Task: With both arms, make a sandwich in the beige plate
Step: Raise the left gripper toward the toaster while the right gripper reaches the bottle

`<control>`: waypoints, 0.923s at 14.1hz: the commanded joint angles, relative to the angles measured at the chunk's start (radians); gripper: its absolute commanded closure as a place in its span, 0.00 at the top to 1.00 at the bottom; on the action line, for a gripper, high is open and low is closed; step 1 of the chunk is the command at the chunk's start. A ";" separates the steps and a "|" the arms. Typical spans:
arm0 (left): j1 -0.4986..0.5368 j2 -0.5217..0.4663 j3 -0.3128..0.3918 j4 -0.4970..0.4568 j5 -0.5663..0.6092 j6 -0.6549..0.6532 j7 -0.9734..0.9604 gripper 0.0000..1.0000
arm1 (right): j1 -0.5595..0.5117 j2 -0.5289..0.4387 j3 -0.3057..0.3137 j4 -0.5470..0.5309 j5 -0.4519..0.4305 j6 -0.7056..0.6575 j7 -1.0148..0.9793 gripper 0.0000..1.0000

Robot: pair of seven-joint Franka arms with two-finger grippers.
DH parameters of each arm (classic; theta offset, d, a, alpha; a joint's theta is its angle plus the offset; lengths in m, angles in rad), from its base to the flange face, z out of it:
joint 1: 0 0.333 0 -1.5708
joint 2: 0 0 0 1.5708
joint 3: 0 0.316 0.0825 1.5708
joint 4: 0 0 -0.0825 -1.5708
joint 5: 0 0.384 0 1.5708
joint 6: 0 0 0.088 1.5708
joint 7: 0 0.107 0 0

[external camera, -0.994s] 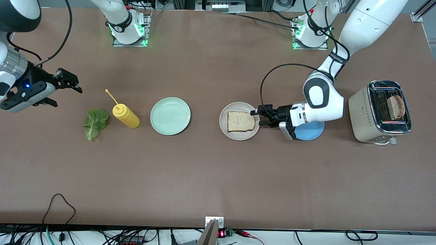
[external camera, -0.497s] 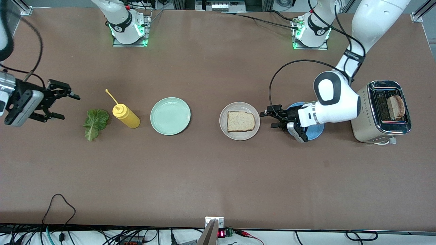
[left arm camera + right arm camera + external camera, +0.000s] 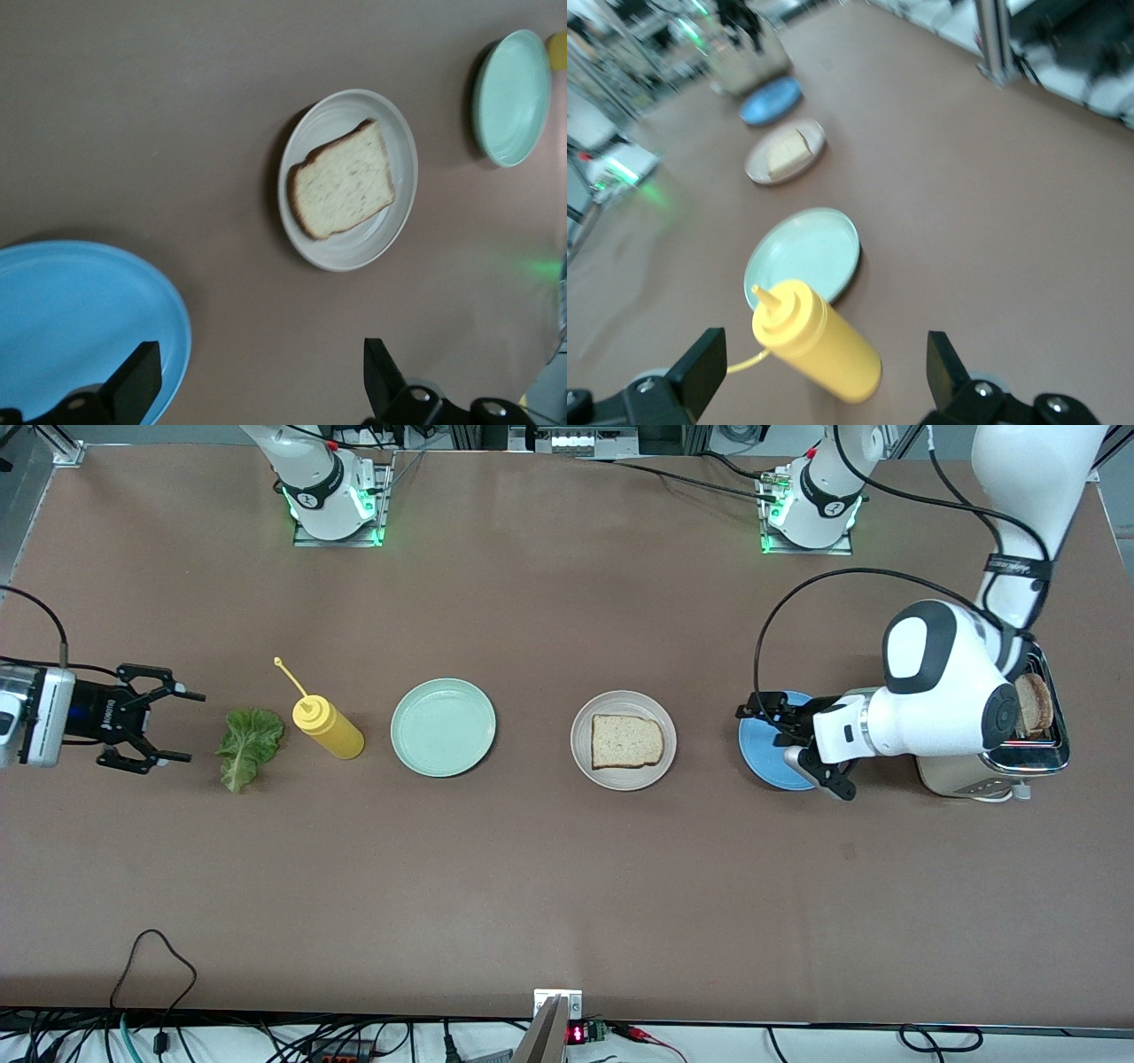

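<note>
Bread slice (image 3: 626, 741) lies on beige plate (image 3: 585, 757), frame centre; lettuce leaf (image 3: 248, 746) at mid-left beside wide-open, empty right gripper (image 3: 164, 726); left gripper (image 3: 784, 735), jaws spread, empty, over blue plate (image 3: 762, 753).

Left end effector (image 3: 780, 731) open, right end effector (image 3: 168, 726) open, apparently empty
</note>
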 commanded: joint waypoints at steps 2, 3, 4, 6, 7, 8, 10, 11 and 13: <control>-0.003 -0.032 -0.012 0.107 0.243 -0.181 -0.152 1.00 | -0.033 0.137 0.013 0.020 0.134 -0.082 -0.298 1.00; -0.006 -0.033 -0.016 0.127 0.285 -0.218 -0.190 1.00 | -0.042 0.179 0.013 0.021 0.161 -0.094 -0.374 1.00; -0.009 -0.035 -0.018 0.150 0.320 -0.255 -0.224 1.00 | -0.042 0.217 0.012 0.021 0.186 -0.109 -0.428 1.00; -0.015 -0.039 -0.021 0.221 0.383 -0.324 -0.273 1.00 | -0.040 0.268 0.013 0.018 0.213 -0.123 -0.530 1.00; -0.022 -0.041 -0.027 0.261 0.417 -0.348 -0.282 1.00 | -0.040 0.291 0.013 0.018 0.220 -0.131 -0.576 1.00; -0.023 -0.041 -0.029 0.302 0.443 -0.382 -0.286 1.00 | -0.040 0.317 0.013 0.018 0.227 -0.151 -0.616 1.00; -0.024 -0.041 -0.030 0.391 0.480 -0.450 -0.301 1.00 | -0.040 0.351 0.013 0.009 0.232 -0.169 -0.679 1.00; -0.024 -0.041 -0.030 0.431 0.501 -0.489 -0.302 1.00 | -0.042 0.359 0.013 0.001 0.233 -0.171 -0.702 1.00; -0.044 -0.080 -0.009 0.454 0.515 -0.539 -0.309 1.00 | -0.043 0.363 0.013 -0.034 0.234 -0.169 -0.774 1.00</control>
